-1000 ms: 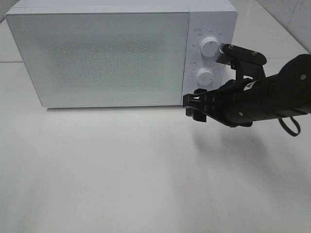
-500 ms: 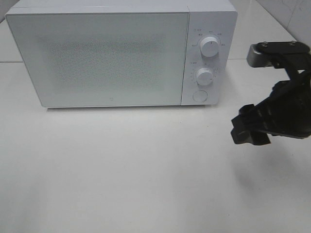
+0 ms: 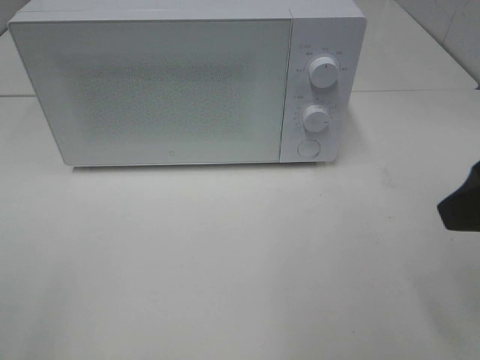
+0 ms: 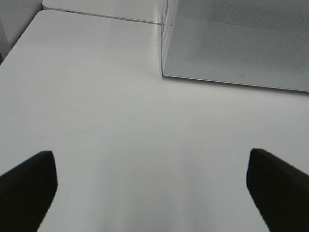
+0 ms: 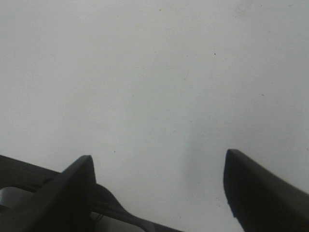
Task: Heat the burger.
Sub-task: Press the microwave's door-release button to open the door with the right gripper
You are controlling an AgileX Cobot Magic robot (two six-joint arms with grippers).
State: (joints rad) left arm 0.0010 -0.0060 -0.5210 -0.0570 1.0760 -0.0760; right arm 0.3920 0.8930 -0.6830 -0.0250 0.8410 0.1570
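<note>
Burger: absent from all three views. Whether it sat behind the shut, frosted door point(image 3: 150, 90) of the white microwave point(image 3: 330, 30), in the upper half of the high view, I could not tell. My left gripper point(image 4: 149, 159) hung over bare table with fingers spread wide, grasping nothing. My right gripper point(image 5: 158, 159) was likewise released and empty, showing only as a dark sliver at the right edge of the high view.

Risks, as I judged them: an empty oven might run if the burger was not inside. A wide jaw reaching for the lower dial point(image 3: 316, 118) could nudge the upper dial point(image 3: 323, 71) or the round button point(image 3: 307, 148) instead.

Surface: a matt white table point(image 3: 225, 255), with a seam point(image 3: 22, 96) at the upper left. Pale tiles point(image 3: 450, 30) filled the upper right corner.
</note>
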